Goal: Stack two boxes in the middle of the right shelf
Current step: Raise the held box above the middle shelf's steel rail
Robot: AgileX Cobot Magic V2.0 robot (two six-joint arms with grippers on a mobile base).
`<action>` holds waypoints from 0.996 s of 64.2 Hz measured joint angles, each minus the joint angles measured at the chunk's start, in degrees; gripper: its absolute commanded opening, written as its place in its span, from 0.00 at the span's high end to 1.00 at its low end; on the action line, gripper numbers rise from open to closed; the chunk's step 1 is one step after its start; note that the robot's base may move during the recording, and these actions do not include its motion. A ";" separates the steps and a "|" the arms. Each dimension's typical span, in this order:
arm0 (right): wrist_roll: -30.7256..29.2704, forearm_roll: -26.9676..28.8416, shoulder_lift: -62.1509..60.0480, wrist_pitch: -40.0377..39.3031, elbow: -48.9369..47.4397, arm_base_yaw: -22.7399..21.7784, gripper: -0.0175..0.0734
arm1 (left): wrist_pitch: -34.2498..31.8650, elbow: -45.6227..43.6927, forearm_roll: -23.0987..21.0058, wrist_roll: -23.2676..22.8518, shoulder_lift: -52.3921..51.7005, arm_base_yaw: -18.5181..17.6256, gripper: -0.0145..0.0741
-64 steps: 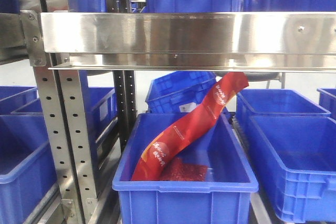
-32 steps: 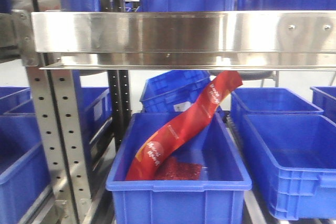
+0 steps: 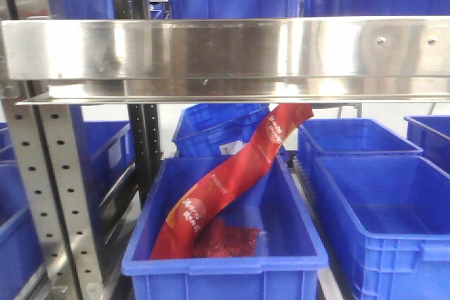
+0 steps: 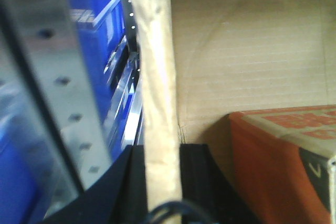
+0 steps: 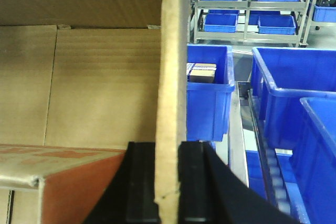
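In the left wrist view my left gripper [image 4: 161, 150] is shut on the upright edge of a brown cardboard box [image 4: 252, 51]. My right gripper [image 5: 169, 148] is shut the same way on a box wall [image 5: 173, 51] in the right wrist view. Inside the box lies a carton with orange-red print [image 4: 283, 161], also visible as a carton [image 5: 68, 182] in the right wrist view. The front view shows the stainless-steel shelf [image 3: 225, 50] with its wide shiny lip. Neither a box nor a gripper appears there.
A punched grey upright [image 3: 49, 194] stands at the left under the shelf. Below it a blue bin [image 3: 225, 261] holds a long red packet [image 3: 232, 180]. More blue bins [image 3: 380, 194] sit to the right, behind and on the shelf. Another upright [image 4: 58, 77] stands close to the left gripper.
In the front view the shelf lip, the upright and the bins have slid to the left, and the bin with the red packet sits lower in frame.
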 measured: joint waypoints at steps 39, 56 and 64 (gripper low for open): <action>0.00 0.00 0.00 -0.11 0.00 0.00 0.99 | 0.00 0.00 0.04 0.00 0.00 0.00 0.96; 0.00 0.00 0.00 -0.11 0.00 0.00 0.99 | 0.00 0.00 0.13 0.00 0.00 0.00 0.96; 0.00 0.00 0.00 -0.11 0.00 0.00 0.99 | 0.00 0.00 0.13 0.00 0.00 0.00 0.96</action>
